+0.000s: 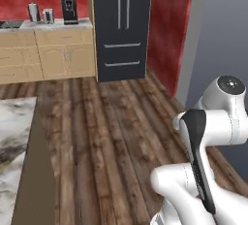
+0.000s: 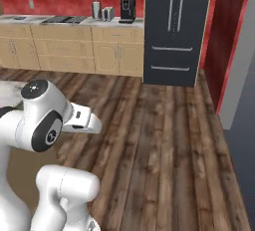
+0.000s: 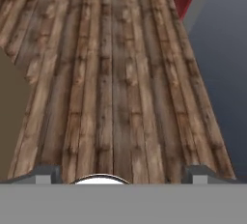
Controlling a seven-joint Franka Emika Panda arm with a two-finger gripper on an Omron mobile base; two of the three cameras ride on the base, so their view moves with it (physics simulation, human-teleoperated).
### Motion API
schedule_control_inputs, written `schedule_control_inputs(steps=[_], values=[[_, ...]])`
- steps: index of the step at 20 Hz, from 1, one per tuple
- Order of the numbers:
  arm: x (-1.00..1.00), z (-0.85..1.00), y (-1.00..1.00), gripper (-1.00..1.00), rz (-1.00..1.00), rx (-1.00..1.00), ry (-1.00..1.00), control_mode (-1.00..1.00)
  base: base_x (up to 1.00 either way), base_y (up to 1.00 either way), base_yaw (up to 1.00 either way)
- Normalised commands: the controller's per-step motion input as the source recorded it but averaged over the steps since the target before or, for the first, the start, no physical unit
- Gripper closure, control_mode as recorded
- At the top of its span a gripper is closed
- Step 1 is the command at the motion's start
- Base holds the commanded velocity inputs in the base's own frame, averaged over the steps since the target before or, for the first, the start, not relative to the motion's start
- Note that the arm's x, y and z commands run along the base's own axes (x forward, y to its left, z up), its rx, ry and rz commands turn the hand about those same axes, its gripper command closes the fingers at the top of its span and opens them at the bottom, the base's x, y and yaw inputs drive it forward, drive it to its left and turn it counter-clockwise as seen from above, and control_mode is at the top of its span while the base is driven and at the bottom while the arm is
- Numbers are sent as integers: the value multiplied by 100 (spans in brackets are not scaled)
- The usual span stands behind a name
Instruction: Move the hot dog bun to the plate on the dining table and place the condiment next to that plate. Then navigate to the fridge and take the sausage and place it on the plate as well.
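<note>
Fingers (image 3: 118, 174) spread wide, empty, tips cropped; fridge (image 1: 122, 25) shut, top cut off.

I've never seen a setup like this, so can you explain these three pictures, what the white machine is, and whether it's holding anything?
It is a rendered kitchen. The white robot arm with dark joints rides on a driving base. Two pictures come from cameras on that base, left and right behind the arm. The third looks along its gripper, whose jaws stand wide apart and hold nothing, over brown plank floor. Ahead stands the tall black fridge with silvery handles, doors shut. At left is a corner of the white-grey marble dining table.
</note>
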Motion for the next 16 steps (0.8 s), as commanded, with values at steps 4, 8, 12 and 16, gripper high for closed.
schedule_control_inputs(steps=[4,8,12,16], values=[[0,0,0,-100,0,0,0,100,100,-76,1],[0,0,0,-100,0,0,0,100,100,-41,8],[0,0,0,-100,0,0,0,100,100,-27,9],[0,0,0,-100,0,0,0,100,100,-28,9]])
